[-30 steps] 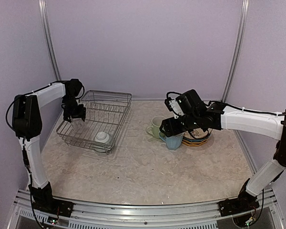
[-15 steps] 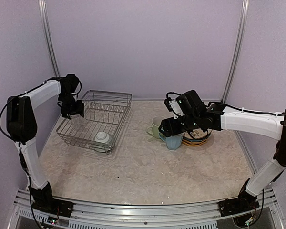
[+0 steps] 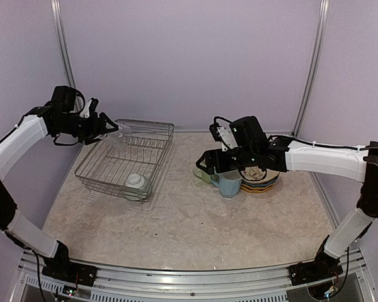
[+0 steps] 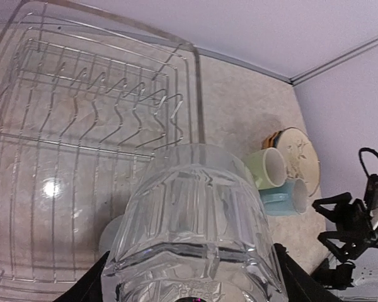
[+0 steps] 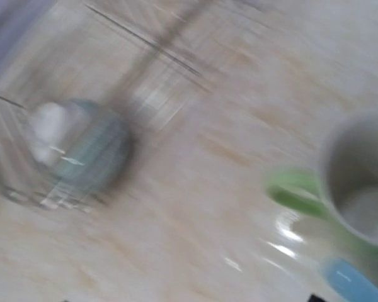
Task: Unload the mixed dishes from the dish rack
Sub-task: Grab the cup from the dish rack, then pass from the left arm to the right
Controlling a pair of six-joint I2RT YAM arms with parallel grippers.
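My left gripper (image 3: pixel 108 126) is shut on the clear glass (image 3: pixel 123 129) and holds it in the air above the far left corner of the dish rack (image 3: pixel 152 143). In the left wrist view the glass (image 4: pixel 195 233) fills the lower middle, with the black fingers (image 4: pixel 291 277) at its sides. The small white cup (image 3: pixel 137 182) sits upside down in the rack's near end. The light green mug (image 3: pixel 208 165), the light blue cup (image 3: pixel 230 186) and the stacked plates (image 3: pixel 263 183) stand on the table to the right. My right gripper (image 3: pixel 201 167) hovers at the mug's left side; its jaws do not show clearly.
The right wrist view is motion-blurred; it shows the green mug (image 5: pixel 356 182), a bit of the blue cup (image 5: pixel 353 280) and the white cup (image 5: pixel 53 135) in the rack. Walls close the table at the back and sides.
My left arm has lifted the clear glass up out of the rack and tipped it level. My right gripper has moved left from the blue cup to the mug's left side.
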